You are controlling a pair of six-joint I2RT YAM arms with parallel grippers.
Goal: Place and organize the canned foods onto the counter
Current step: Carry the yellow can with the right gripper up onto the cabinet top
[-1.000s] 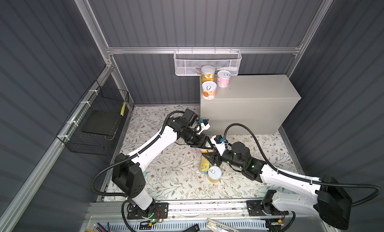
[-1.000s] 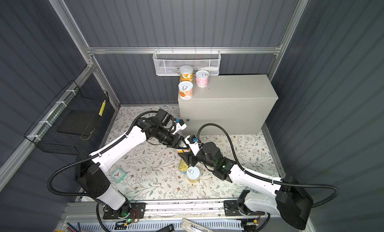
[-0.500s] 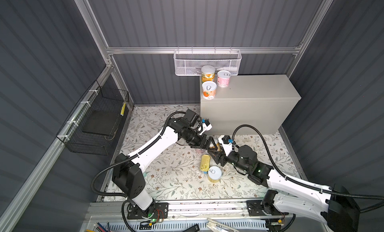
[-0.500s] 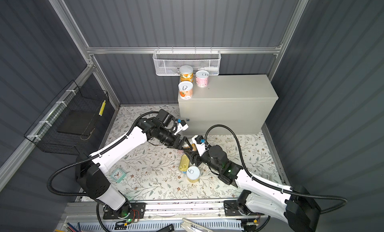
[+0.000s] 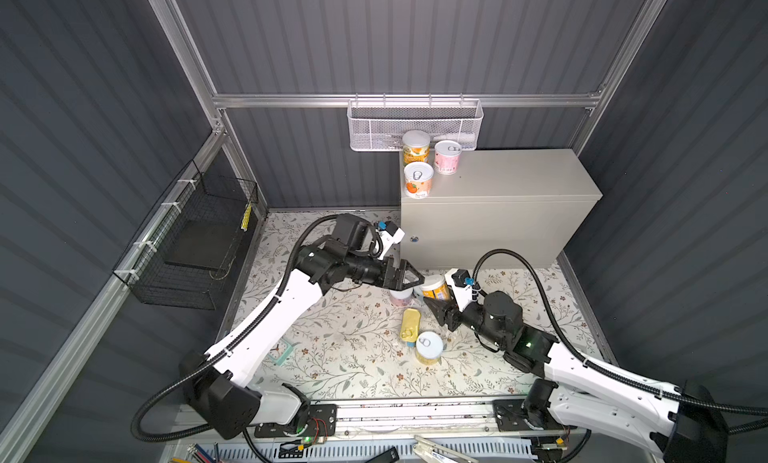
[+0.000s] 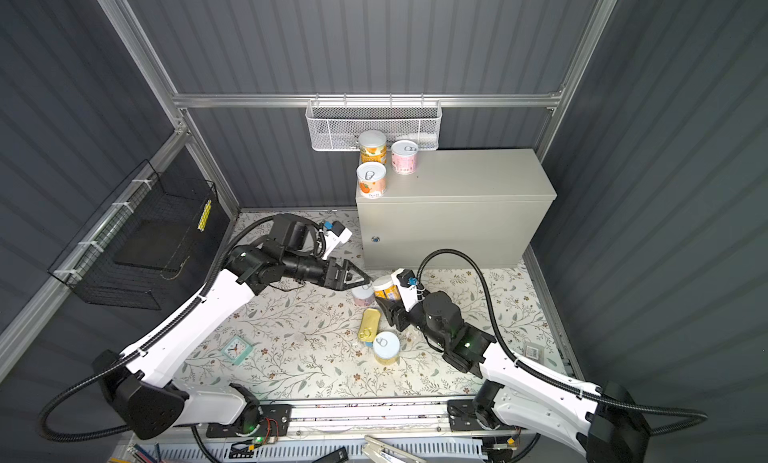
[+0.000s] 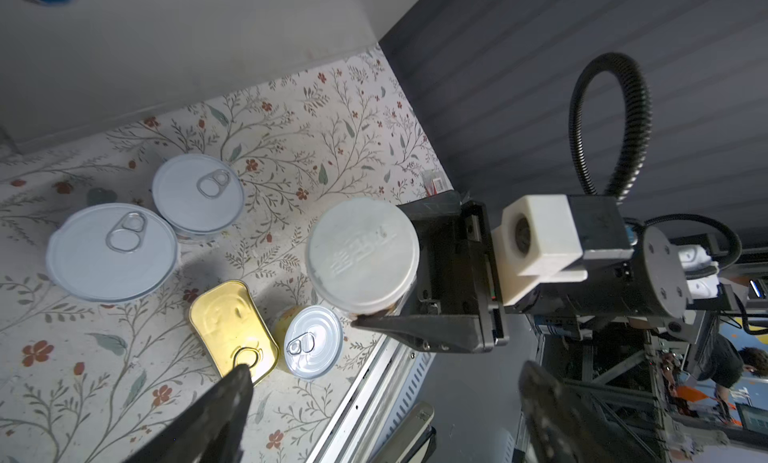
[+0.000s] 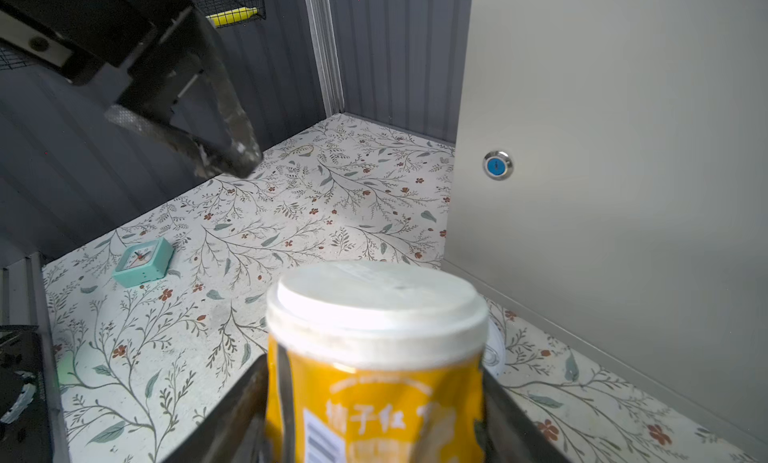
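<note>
My right gripper [image 8: 374, 419] is shut on a yellow can with a white lid [image 8: 376, 357], held upright well above the floral mat [image 5: 340, 357] in front of the counter [image 5: 519, 178]. Both top views show this can [image 5: 434, 287] [image 6: 386, 289]. My left gripper [image 5: 420, 279] is open beside it, and its fingers [image 7: 232, 398] stand wide apart with nothing between them. Three cans [image 5: 418, 179] stand at the counter's left end. On the mat lie a pink can [image 5: 400, 299], a gold oblong tin [image 5: 410, 324] and a silver-lidded can [image 5: 429, 347].
A white mesh basket [image 5: 415, 124] hangs on the back wall above the counter. On the left wall there is a black wire basket [image 5: 195, 249]. A small teal clock [image 6: 236, 349] lies on the mat near my left arm. Two larger silver-lidded cans [image 7: 112, 251] sit side by side.
My left gripper has opened and now stands apart from the yellow can. The right gripper has drawn back a little to the right with the can in it.
</note>
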